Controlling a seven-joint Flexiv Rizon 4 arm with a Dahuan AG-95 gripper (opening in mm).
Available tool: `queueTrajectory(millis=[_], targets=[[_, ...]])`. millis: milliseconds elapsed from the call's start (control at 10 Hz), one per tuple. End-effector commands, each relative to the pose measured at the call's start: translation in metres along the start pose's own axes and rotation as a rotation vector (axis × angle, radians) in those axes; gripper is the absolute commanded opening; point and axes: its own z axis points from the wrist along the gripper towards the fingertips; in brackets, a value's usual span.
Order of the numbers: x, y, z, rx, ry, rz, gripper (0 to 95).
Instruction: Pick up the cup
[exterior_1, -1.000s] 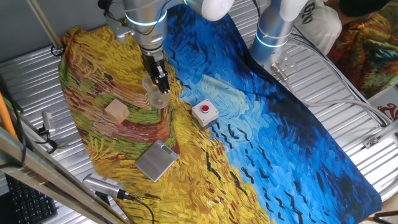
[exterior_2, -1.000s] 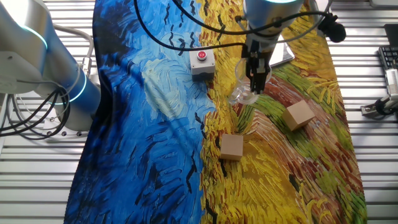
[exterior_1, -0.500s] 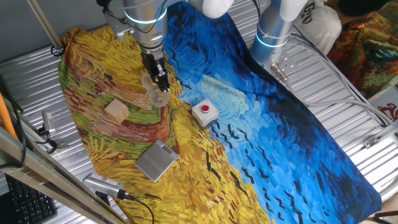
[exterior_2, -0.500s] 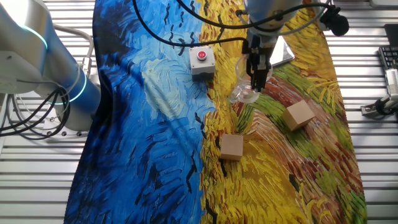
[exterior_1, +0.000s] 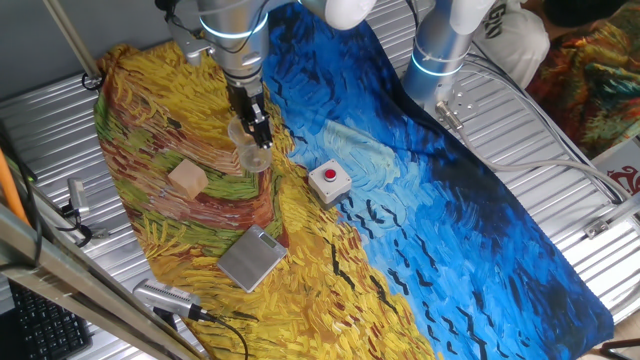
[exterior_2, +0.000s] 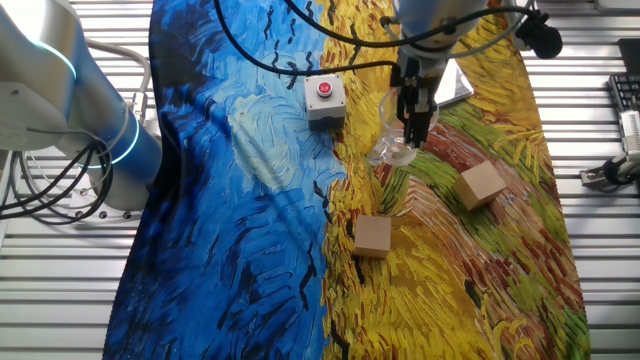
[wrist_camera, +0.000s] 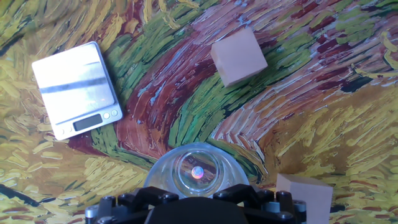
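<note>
- In one fixed view the gripper (exterior_1: 259, 133) points down over the yellow part of the painted cloth (exterior_1: 420, 230). The clear cup (exterior_1: 249, 147) stands upright below its open fingers, and its base rests on the cloth.
- The other fixed view shows the same scene from the opposite side: the fingers (exterior_2: 412, 122) are open above the cup (exterior_2: 391, 138), and the cup stands to the left of them.
- This view shows two wooden cubes, one (exterior_2: 481, 185) to the right of the cup and one (exterior_2: 372, 236) nearer the camera.
- The first fixed view shows only one cube (exterior_1: 187, 179), but it shows the silver scale (exterior_1: 252, 257) plainly.
- The white box with a red button (exterior_1: 329, 181) is seen in both fixed views, well apart from the cup.
- The hand view looks straight down into the cup (wrist_camera: 196, 170), directly below the gripper body. The scale (wrist_camera: 76, 88) is at the upper left there, and both cubes are in view.
</note>
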Motion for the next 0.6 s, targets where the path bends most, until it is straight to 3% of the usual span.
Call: queueTrajectory(millis=[100, 600], targets=[[0.0029, 0.0015, -0.0018, 0.001, -0.002, -0.011, 0.0], [0.0028, 0.0018, -0.0018, 0.004, 0.008, -0.004, 0.0]])
